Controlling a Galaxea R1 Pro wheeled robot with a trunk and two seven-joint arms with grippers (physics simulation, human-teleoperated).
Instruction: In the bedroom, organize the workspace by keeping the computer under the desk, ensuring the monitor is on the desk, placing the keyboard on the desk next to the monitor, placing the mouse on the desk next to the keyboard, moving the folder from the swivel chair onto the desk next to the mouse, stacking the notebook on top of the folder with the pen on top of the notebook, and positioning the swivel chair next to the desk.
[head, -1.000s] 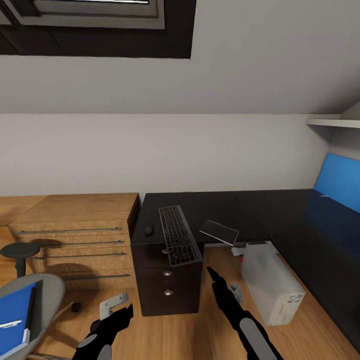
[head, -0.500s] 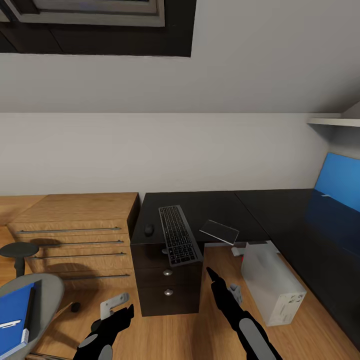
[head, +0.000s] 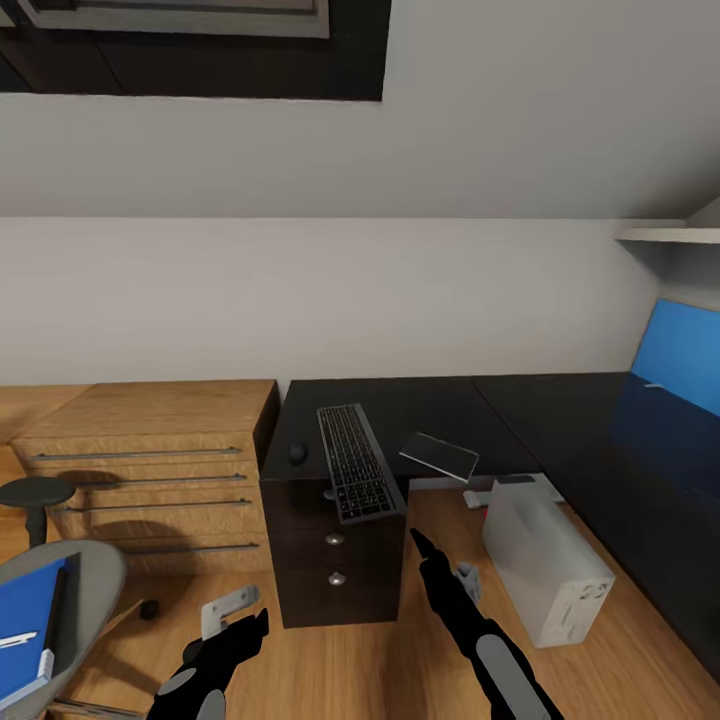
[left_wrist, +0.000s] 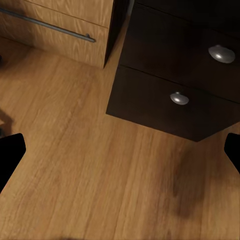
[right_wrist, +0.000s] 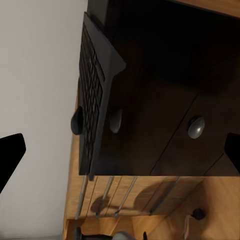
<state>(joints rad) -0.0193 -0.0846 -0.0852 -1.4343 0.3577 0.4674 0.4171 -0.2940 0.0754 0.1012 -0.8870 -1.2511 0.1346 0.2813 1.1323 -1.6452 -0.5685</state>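
Note:
The glossy black desk (head: 560, 425) runs along the wall and turns right. The keyboard (head: 355, 472) lies on it, its near end overhanging the dark drawers (head: 335, 570). The keyboard (right_wrist: 95, 95) also shows from the right wrist. A small dark mouse (head: 297, 453) sits just left of it. The light grey computer (head: 545, 560) stands on the floor at the desk's inner corner. At the lower left, the grey swivel chair (head: 95, 575) carries the blue folder (head: 22, 622). My left gripper (head: 255, 625) and right gripper (head: 418, 545) hang open above the floor before the drawers, holding nothing.
A low light-wood cabinet (head: 150, 455) stands left of the desk. A flat grey panel (head: 438, 456) rests tilted on the desk edge right of the keyboard. Small grey pieces (head: 228, 607) of my arms show above the wooden floor. A blue back panel (head: 680, 355) rises at the right.
The whole picture has slid slightly up, so the camera has moved. Both arms keep the same pose and nothing on the desk has shifted.

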